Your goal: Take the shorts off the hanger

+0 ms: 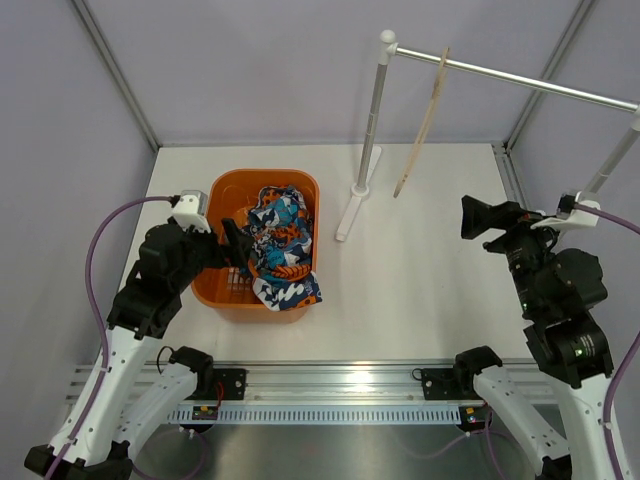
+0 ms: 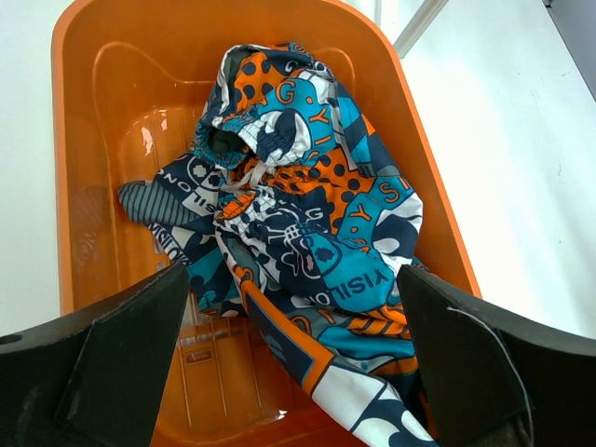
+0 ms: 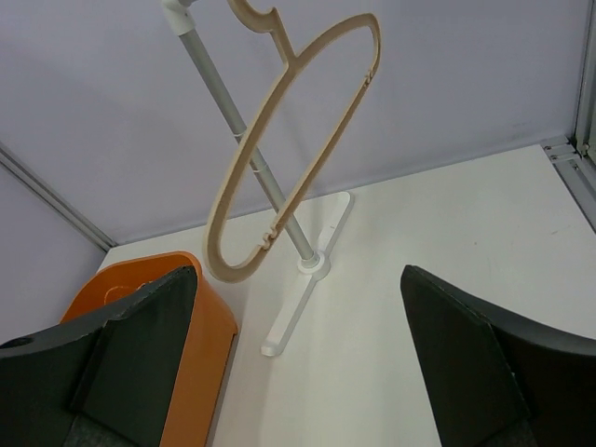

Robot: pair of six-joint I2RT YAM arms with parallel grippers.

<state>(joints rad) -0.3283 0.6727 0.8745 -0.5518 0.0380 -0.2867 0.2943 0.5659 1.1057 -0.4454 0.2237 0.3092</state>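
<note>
Left gripper [image 1: 234,243] [image 2: 298,363] hangs over the orange basket [image 1: 222,195] [image 2: 65,140], jaws spread wide and holding nothing, with one finger on each side of the cloth heap in the left wrist view. The shorts [image 1: 283,245] [image 2: 307,223] are off the hanger. They lie crumpled in the right half of the basket, with one corner draped over its near rim. Further right, a white-footed stand [image 1: 352,210] [image 3: 303,298] sits on the table [image 1: 430,280], and its upright post [image 1: 372,110] carries a long grey rail [image 1: 520,80]. The hanger [image 1: 425,125] [image 3: 282,47] is hooked on that rail, bare and tilted, well apart from the basket. At far right, the right gripper [image 1: 480,217] [image 3: 298,363] is also released and empty. It is held above the table, pointing toward the stand, near the hanger but not touching it.
</note>
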